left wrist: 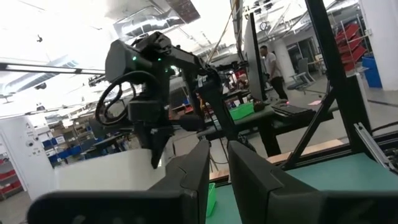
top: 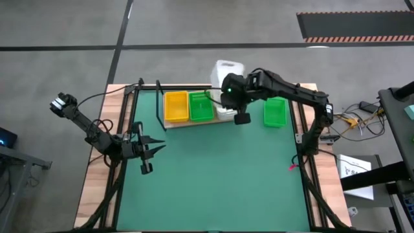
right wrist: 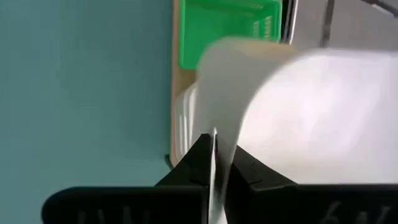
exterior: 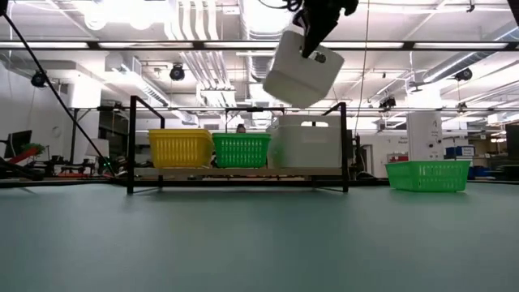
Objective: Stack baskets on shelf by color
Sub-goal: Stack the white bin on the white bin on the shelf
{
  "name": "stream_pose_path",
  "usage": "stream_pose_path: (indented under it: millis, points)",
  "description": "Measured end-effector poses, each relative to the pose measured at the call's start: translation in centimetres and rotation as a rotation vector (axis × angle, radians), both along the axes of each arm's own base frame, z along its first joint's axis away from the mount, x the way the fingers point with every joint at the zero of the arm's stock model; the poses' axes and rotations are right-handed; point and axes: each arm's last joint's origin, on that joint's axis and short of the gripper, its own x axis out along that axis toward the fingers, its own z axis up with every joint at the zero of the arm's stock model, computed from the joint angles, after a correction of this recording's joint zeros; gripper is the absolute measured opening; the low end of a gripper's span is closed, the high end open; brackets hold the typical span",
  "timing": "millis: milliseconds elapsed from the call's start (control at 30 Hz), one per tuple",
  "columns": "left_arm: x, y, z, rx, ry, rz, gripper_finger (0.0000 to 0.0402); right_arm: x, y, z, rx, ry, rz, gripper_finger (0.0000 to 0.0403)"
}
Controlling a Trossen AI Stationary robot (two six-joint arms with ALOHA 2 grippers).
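A white basket (exterior: pixel 302 66) hangs in the air above the shelf (exterior: pixel 239 172), tilted, its lower corner toward the right in the low view and its rim up at the gripper. The right gripper (right wrist: pixel 214 163) pinches one wall of it between closed fingers; the right wrist view shows the thin white wall running straight into the slit between the two pads. From above, the held basket (top: pixel 226 70) sits over the shelf's right end, partly past the far edge, with the arm covering much of it, so its long axis cannot be told there.

On the shelf stand, left to right, a yellow basket (top: pixel 176 106), a green basket (top: pixel 200 106) and a white stack (exterior: pixel 308 144), each with its long axis running near to far. The low view shows the white stack clearly; the high view mostly hides it under the arm. A second green basket (top: pixel 275 112) lies on the mat (top: pixel 220 175) just right of the shelf.

The left gripper (top: pixel 154 150) waits high at the mat's left side, pointing right, fingers slightly apart and empty.
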Motion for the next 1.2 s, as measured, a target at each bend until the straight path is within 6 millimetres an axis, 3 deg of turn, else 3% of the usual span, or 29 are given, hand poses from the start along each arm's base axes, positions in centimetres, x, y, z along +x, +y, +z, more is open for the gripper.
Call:
stream_pose_path:
  millis: [233,667,833,1200]
  points:
    - [0.0,0.0,0.0,0.001,0.0,0.0,0.0044,0.5,-2.3,-2.5,0.02,0.099,-0.054,0.0008]
    - [0.0,0.0,0.0,0.002,0.002,0.0,0.0044,2.9,-3.2,-6.5,0.043,0.23,-0.051,0.0008]
    - [0.0,0.0,-0.1,0.002,0.003,-0.001,0.0044,3.2,-3.4,-6.6,0.027,0.235,-0.09,0.0008]
    - [0.0,0.0,-0.1,0.002,0.003,-0.001,0.0044,2.7,-3.2,-4.1,0.04,0.182,-0.163,0.0008]
